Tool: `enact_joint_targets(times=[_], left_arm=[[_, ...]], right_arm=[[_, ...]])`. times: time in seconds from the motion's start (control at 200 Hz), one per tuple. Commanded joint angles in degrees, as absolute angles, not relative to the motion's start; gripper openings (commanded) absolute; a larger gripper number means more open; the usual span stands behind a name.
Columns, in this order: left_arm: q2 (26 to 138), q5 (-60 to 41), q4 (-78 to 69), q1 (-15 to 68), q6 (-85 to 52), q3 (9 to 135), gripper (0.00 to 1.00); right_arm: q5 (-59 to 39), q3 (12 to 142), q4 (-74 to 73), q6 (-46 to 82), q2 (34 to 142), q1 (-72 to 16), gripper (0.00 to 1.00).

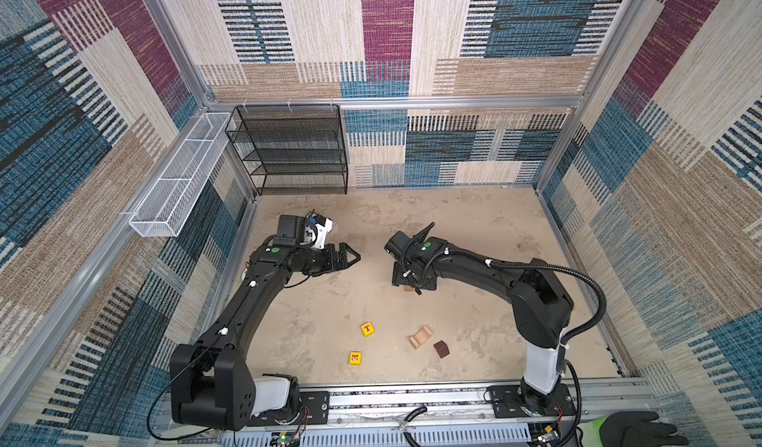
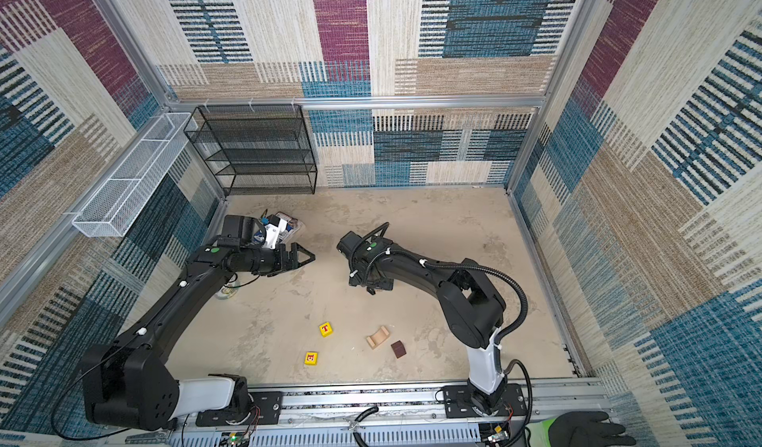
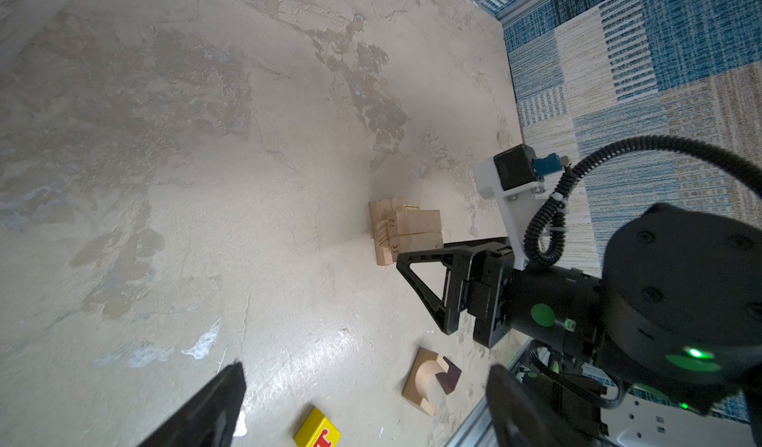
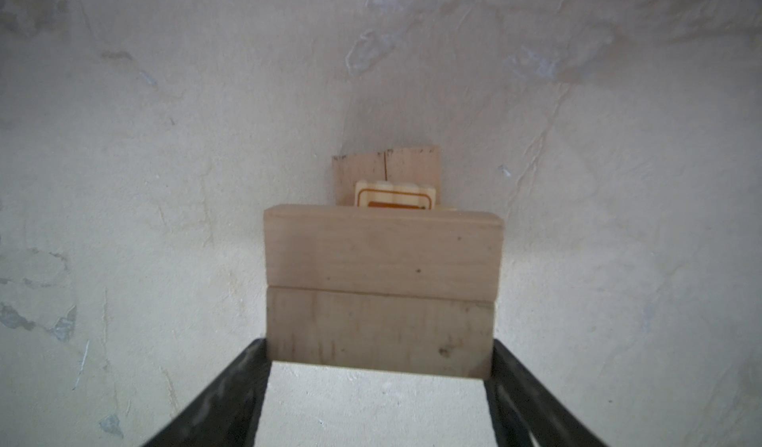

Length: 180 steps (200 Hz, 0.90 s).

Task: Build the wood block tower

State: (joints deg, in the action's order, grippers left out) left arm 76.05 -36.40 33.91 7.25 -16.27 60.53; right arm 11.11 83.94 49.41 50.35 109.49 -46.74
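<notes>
A low stack of pale wood bars point(image 3: 408, 230) stands mid-table, with a printed pale block point(image 4: 395, 195) tucked behind its top bars. My right gripper point(image 4: 379, 344) reaches down over the stack and is shut on the nearest top bar point(image 4: 379, 329), a finger against each end. In both top views the right gripper point(image 1: 412, 286) hides most of the stack. My left gripper point(image 1: 350, 257) hangs open and empty to the left. Near the front lie a yellow T cube point(image 1: 367, 328), a yellow picture cube point(image 1: 355, 358), an arch point(image 1: 420, 337) and a dark brown cube point(image 1: 441, 349).
A black mesh shelf point(image 1: 288, 148) stands at the back left and a white wire basket point(image 1: 177, 185) hangs on the left wall. A printed packet point(image 2: 288, 222) lies behind my left wrist. A gloved hand point(image 1: 643, 428) rests outside the front rail point(image 1: 412, 399).
</notes>
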Motion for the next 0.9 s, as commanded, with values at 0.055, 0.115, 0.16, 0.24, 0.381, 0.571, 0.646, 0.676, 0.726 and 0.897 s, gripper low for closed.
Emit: enact_joint_targets(times=[0.055, 0.115, 0.16, 0.24, 0.381, 0.571, 0.646, 0.676, 0.726, 0.897], left_arm=[[75.7, -37.5, 33.6, 7.2, -15.7, 60.4, 0.96], [75.7, -37.4, 33.6, 7.1, -15.7, 60.4, 0.96], [75.7, -37.4, 33.7, 7.1, -15.7, 60.4, 0.96], [75.6, -37.4, 33.7, 7.1, -15.6, 60.4, 0.96], [75.6, -37.4, 33.6, 7.1, -15.6, 60.4, 0.96], [75.6, -37.4, 33.7, 7.1, -15.6, 60.4, 0.96], [75.6, -37.4, 33.7, 7.1, -15.6, 60.4, 0.96], [75.6, -37.3, 33.7, 7.1, -15.6, 60.4, 0.96], [75.6, -37.3, 33.8, 7.1, -15.6, 60.4, 0.96], [75.6, -37.3, 33.7, 7.1, -15.6, 60.4, 0.96]], right_arm=[[12.0, 83.9, 49.9, 50.6, 109.6, -46.7, 0.83], [12.1, 83.9, 49.9, 50.6, 109.6, -46.7, 0.83], [12.1, 83.9, 49.9, 50.7, 109.5, -46.7, 0.84], [12.2, 83.9, 49.9, 50.7, 109.4, -46.7, 0.84], [12.5, 83.9, 49.9, 50.7, 109.3, -46.6, 0.83], [12.5, 83.8, 49.6, 50.5, 109.2, -46.6, 0.81], [12.6, 83.8, 49.7, 50.5, 109.3, -46.6, 0.81], [12.5, 83.7, 49.7, 50.5, 109.3, -46.6, 0.81], [12.5, 83.7, 49.7, 50.4, 109.3, -46.6, 0.81], [12.5, 83.9, 49.6, 50.3, 109.1, -46.5, 0.81]])
